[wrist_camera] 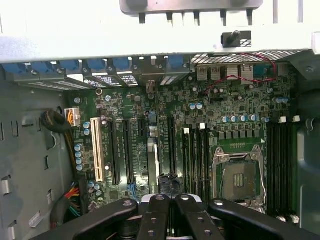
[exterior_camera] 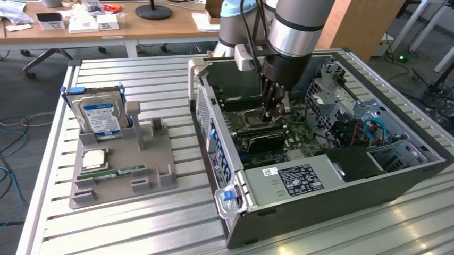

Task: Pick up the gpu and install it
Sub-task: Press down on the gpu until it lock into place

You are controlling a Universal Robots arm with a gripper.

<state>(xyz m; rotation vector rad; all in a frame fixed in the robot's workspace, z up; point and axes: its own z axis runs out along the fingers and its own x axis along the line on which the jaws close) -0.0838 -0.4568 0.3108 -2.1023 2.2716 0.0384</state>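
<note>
Down inside the open PC case (exterior_camera: 397, 175), the gripper (wrist_camera: 169, 200) has its jaws clenched on nothing, over the motherboard (wrist_camera: 225, 107) slots.

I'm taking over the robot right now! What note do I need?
Gripper: shut on nothing; the gpu stands edge-on among the motherboard's slots.
Where: arm and gpu are down inside the open computer case.
Done: gpu picked up and brought to the slots.
Left: I cannot tell whether it is fully seated; it is already released.
</note>
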